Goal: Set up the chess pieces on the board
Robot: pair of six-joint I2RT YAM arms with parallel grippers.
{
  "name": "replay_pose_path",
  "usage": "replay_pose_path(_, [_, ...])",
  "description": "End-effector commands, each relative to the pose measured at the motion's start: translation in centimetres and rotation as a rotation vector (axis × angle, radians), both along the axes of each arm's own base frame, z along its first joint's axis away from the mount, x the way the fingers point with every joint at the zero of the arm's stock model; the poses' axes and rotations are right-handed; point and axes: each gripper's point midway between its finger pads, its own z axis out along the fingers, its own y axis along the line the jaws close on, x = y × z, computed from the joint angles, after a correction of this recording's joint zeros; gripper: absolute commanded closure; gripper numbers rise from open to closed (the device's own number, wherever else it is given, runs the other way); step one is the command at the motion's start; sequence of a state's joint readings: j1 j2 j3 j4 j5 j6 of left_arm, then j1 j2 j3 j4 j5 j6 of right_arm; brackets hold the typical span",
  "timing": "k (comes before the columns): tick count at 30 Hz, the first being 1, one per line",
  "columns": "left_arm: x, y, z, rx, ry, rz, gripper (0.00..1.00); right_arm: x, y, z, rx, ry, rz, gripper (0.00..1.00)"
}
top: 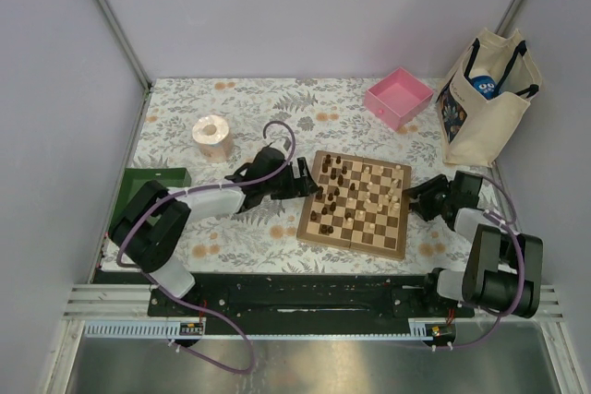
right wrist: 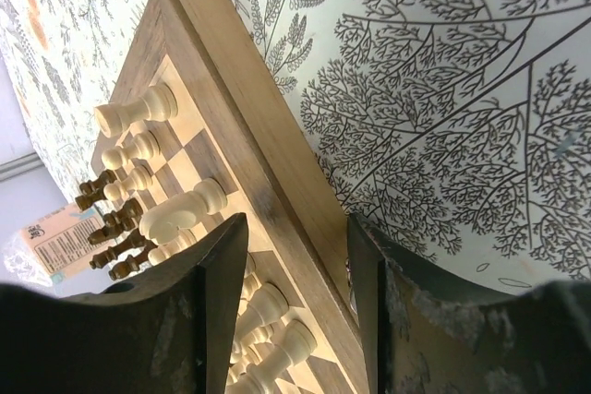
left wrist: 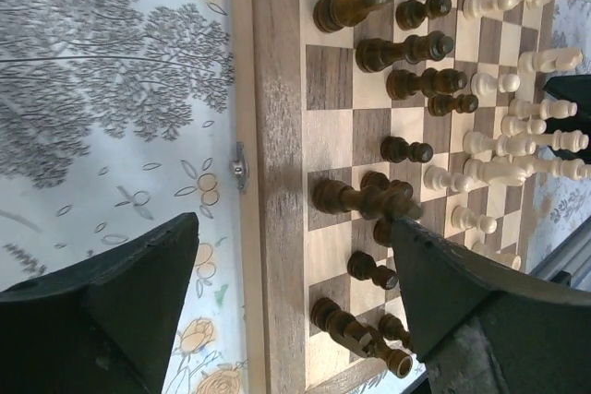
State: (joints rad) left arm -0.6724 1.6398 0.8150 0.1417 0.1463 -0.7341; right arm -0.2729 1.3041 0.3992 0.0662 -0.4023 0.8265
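The board (top: 351, 241) lies in the middle of the table, with dark chess pieces (top: 332, 173) along its left side and pale ones (top: 385, 217) towards its right. My left gripper (top: 303, 177) is at the board's left edge. In the left wrist view it (left wrist: 294, 221) is open wide and straddles the border (left wrist: 277, 136). One finger (left wrist: 138, 292) is over the cloth and the other is beside dark pieces (left wrist: 365, 198). My right gripper (top: 413, 198) is at the right edge. It (right wrist: 297, 219) is open astride the border (right wrist: 240, 89), next to pale pieces (right wrist: 185, 209).
A pink tray (top: 399, 97) sits at the back right, beside a standing tote bag (top: 485, 94). A tan roll (top: 213, 137) is at the back left. A dark green bin (top: 148, 186) is at the left edge. A metal clasp (left wrist: 239, 166) sticks out from the board's side.
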Motion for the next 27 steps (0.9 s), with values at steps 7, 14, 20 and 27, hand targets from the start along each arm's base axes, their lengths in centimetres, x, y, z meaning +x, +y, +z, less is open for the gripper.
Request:
replay_pose_path(7, [1.0,6.5,2.1,0.104,-0.101,0.192,0.07,0.5,-1.5,3.9,-0.178,-0.01,0.031,0.39])
replay_pose_path(14, [0.8,8.4,4.3,0.156,-0.175,0.188,0.05,1.4,-2.9,12.0,-0.321,-0.137,0.061,0.36])
replay_pose_path(20, [0.2,10.1,6.2,0.199,-0.236,0.192,0.01,1.0,0.0,19.0,-0.327,-0.308,0.227,0.34])
replay_pose_path(27, [2.9,13.3,6.2,0.241,-0.328,0.365,0.01,0.7,5.0,19.5,-0.494,-0.205,0.492,0.32])
